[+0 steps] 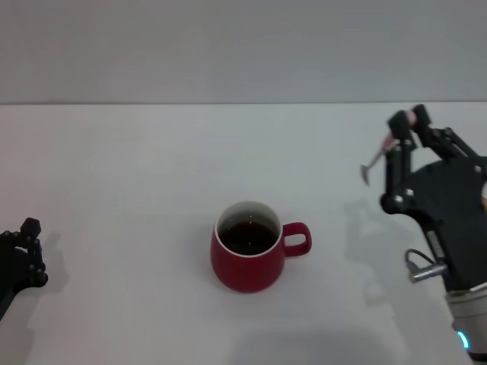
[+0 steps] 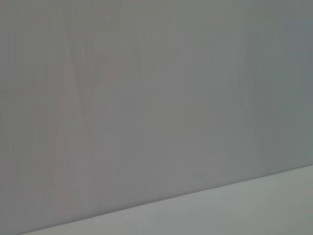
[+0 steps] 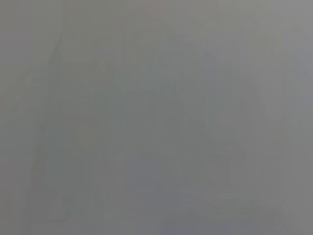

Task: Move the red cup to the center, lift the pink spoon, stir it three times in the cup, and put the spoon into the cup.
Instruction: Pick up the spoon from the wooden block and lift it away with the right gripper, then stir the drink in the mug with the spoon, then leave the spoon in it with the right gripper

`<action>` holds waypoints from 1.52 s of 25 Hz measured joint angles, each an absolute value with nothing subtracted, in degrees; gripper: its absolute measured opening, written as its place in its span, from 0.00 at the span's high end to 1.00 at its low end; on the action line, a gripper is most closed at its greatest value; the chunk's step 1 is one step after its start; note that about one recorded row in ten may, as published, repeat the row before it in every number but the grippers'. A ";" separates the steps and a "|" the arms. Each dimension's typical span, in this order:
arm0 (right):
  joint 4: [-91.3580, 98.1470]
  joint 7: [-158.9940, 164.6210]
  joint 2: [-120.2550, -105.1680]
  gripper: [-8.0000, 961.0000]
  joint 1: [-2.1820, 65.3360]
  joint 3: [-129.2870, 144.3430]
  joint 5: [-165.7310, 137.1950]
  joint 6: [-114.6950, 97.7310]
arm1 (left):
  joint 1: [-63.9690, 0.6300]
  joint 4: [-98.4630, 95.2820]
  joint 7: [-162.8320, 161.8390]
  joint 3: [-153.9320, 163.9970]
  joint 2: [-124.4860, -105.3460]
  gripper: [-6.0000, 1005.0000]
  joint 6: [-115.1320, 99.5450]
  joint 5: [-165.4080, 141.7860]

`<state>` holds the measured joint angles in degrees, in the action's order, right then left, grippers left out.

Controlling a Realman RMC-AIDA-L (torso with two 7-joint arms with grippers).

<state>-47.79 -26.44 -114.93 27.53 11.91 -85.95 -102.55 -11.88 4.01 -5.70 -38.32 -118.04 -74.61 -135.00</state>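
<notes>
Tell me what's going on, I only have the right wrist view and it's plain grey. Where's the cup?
Observer: The cup stands mid-table, handle toward the robot's right, dark liquid inside.
Operator: Does the right arm hold the spoon?
Observer: Yes. The right end effector grips the spoon by its pink handle, bowl hanging down, off the table.
Operator: Is it above the cup?
Observer: No, it is off to the cup's right and farther back.
Operator: And the left arm?
Observer: The left end effector sits at the table's left edge, away from the cup.
</notes>
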 joint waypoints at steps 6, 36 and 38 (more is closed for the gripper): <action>-49.51 -26.32 -115.27 0.96 29.34 11.12 -89.39 -101.84 | -11.59 4.34 -5.69 -38.32 -118.09 1.00 -74.89 -134.99; -48.20 -25.91 -119.27 0.96 28.72 6.07 -98.02 -86.64 | -11.07 4.07 -5.72 -38.32 -117.95 1.00 -76.12 -135.00; -48.06 -25.38 -119.32 0.96 28.77 6.07 -98.02 -85.92 | -11.07 4.06 -5.72 -38.32 -117.95 1.00 -76.12 -135.00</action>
<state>-48.06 -25.38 -119.32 28.77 6.07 -98.02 -85.92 -11.07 4.06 -5.72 -38.32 -117.95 -76.11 -135.00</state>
